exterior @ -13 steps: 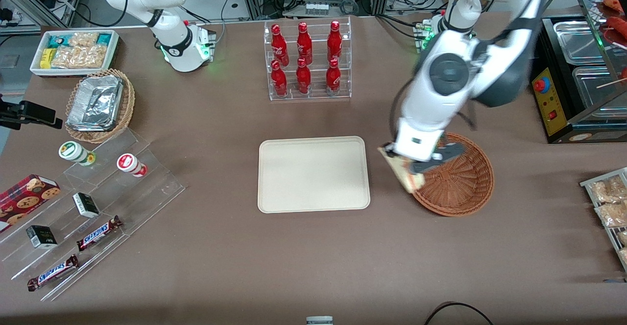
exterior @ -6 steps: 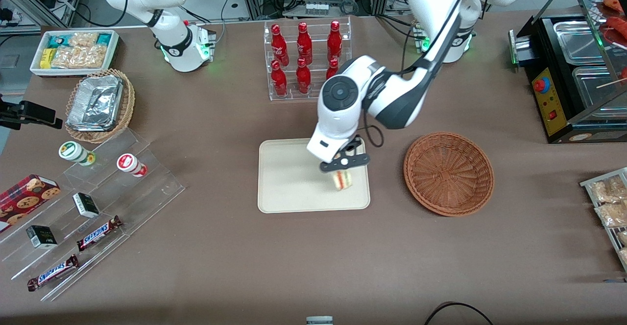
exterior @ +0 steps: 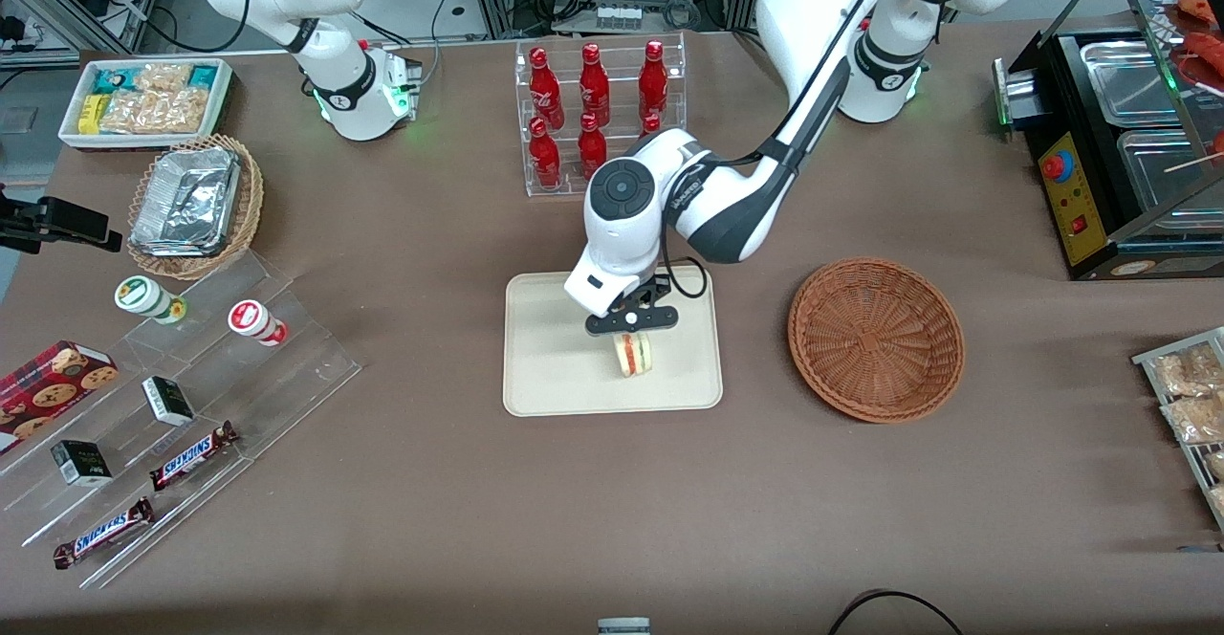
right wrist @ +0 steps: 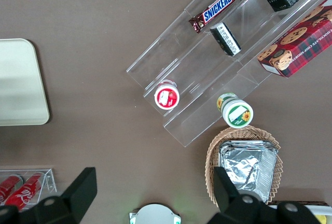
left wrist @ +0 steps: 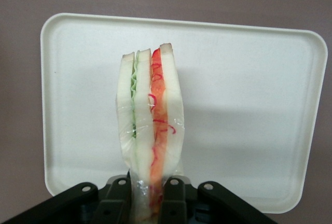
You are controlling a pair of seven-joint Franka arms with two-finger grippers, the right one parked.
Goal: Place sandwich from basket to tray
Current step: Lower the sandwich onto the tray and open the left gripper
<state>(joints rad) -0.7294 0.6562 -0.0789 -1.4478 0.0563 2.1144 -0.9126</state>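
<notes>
Sandwich [exterior: 633,354]: clamped by one end, held over the tray with its cut edge facing the front camera; the wrist view shows white bread with green and orange-red filling layers [left wrist: 150,125] in clear wrap.
Tray [exterior: 555,377]: cream-white, flat on the brown table; the sandwich sits over the half nearer the basket. Whether it touches the tray surface cannot be told.
Gripper [exterior: 631,321]: directly above the sandwich, over the tray's middle; both fingers [left wrist: 116,203] pressed against the wrapped wedge, gripping it.
Basket [exterior: 876,339]: reddish-brown wicker, at 3 o'clock from the tray, apart from it, nothing seen inside.
Candy bars [exterior: 191,455]: on a clear stepped stand toward the parked arm's end, nearer the front camera than the tray, at about 8 o'clock from it.
Foil-container basket [exterior: 195,205]: tan wicker, at about 10 o'clock from the tray, well apart.
Bottle rack [exterior: 601,119]: clear stand of red bottles, at 12 o'clock from the tray, farther from the front camera.
Snack box [exterior: 145,99]: white, at the parked arm's end, farthest of these from the front camera.
</notes>
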